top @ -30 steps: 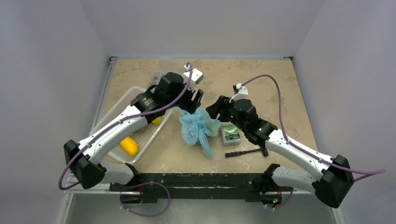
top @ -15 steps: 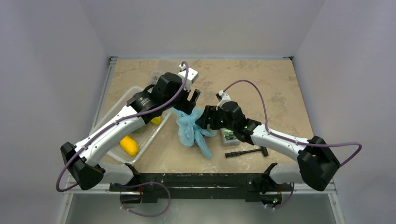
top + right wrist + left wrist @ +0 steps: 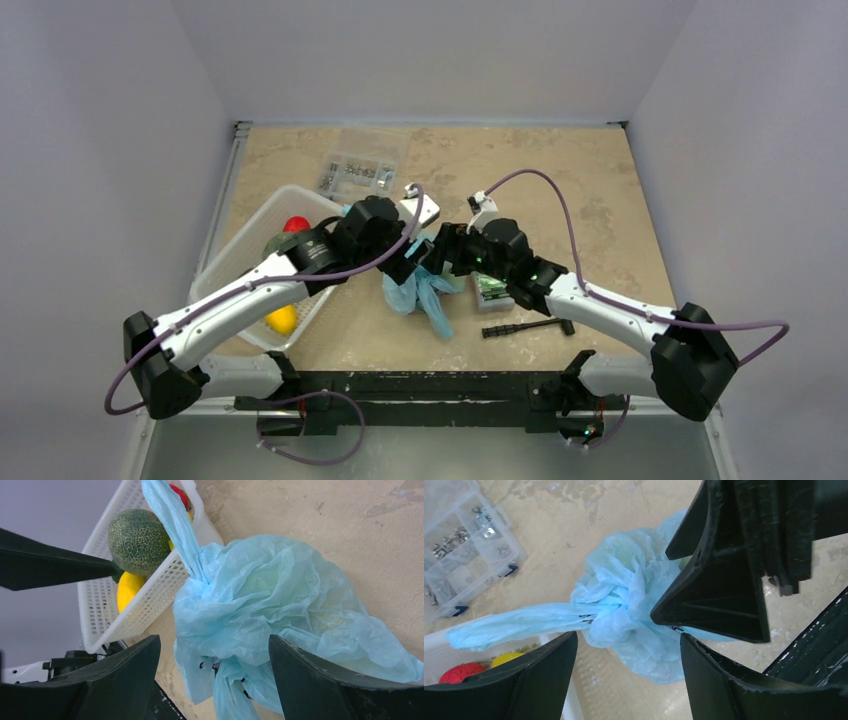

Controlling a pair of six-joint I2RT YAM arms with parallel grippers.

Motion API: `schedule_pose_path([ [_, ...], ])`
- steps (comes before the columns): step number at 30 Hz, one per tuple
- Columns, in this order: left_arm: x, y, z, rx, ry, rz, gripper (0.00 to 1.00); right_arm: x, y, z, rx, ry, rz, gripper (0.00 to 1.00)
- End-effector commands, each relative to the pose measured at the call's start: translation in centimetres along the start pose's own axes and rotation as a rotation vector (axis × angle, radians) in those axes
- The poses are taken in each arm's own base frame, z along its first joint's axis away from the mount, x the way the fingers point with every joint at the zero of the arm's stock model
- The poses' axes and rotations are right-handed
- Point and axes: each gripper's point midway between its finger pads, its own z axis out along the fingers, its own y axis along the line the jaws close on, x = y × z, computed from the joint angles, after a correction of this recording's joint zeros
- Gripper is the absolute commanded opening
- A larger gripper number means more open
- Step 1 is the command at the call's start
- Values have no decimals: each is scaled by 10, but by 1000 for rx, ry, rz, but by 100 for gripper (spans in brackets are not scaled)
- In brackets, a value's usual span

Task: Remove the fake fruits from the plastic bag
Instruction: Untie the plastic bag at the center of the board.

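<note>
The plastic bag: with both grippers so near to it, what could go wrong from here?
1. The plastic bag is twisted tight at its neck; a pull there may lift or tear it rather than open it.
2. The left gripper and right gripper, both open, crowd the same spot; they could knock together.
3. One handle reaches toward the white basket; dragging the bag might snag it.

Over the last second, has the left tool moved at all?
Yes. The left tool has come toward the near edge, off the clear compartment box it was covering, and is now at the plastic bag.
</note>
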Motion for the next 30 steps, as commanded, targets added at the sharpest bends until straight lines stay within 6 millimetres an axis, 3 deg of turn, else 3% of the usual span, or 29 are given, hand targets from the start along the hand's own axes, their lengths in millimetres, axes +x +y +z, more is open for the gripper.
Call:
schedule_pose_path([
  [1, -13, -13, 16, 59, -3, 21, 73, -11, 6, -10, -22, -62, -9, 80],
  [9, -19, 3, 9, -20, -29, 20, 80, -7, 1, 3, -9, -83, 37, 83],
  [14, -11, 4, 10, -15, 1, 84, 67, -2, 1, 20, 0, -51, 57, 79],
  [17, -7, -6, 14, 38, 21, 85, 66, 0, 7, 23, -33, -52, 83, 66],
  [18, -5, -9, 16, 57, 27, 87, 66, 0, 8, 23, -34, -53, 92, 58],
  [19, -3, -12, 18, 73, 37, 93, 67, -1, 10, 22, -46, -61, 105, 45],
  [21, -2, -15, 21, 88, 50, 101, 67, -3, 14, 18, -79, -88, 143, 9],
  [22, -2, -15, 21, 87, 55, 101, 67, -2, 12, 15, -81, -97, 162, 0],
  [30, 16, -8, 39, 40, 184, 121, 68, -10, 15, -2, -82, -135, 201, 0],
])
